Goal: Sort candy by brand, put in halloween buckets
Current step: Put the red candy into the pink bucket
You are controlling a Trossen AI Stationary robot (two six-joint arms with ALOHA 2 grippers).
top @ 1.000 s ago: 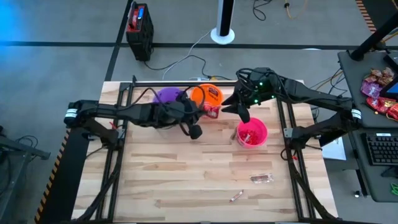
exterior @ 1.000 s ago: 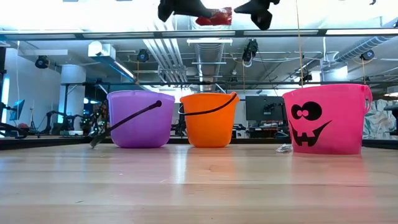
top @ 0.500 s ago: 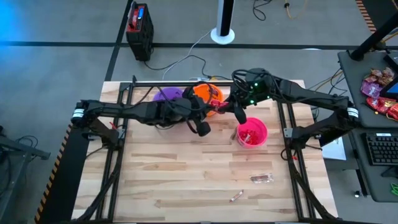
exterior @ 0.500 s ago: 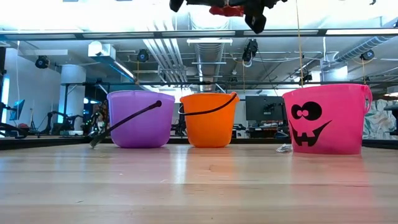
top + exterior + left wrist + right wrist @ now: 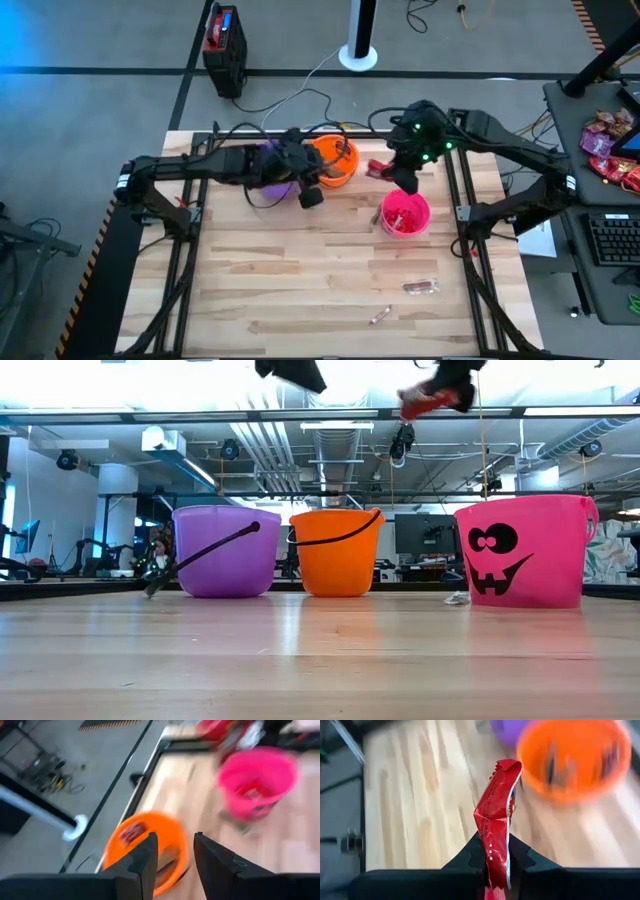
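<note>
Sorting mostly done: pink bucket (image 5: 405, 214) and orange bucket (image 5: 331, 161) both hold candy. Right gripper (image 5: 384, 170) pinches a red packet (image 5: 496, 817) beside the orange bucket. Left gripper (image 5: 173, 854) spread, empty. Two candies (image 5: 421, 287) left on desk (image 5: 300, 290), well clear of pink bucket.

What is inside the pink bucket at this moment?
The pink bucket holds a few red packets at its bottom, seen from above. Their exact number is unclear, and anything lying under them is covered.
</note>
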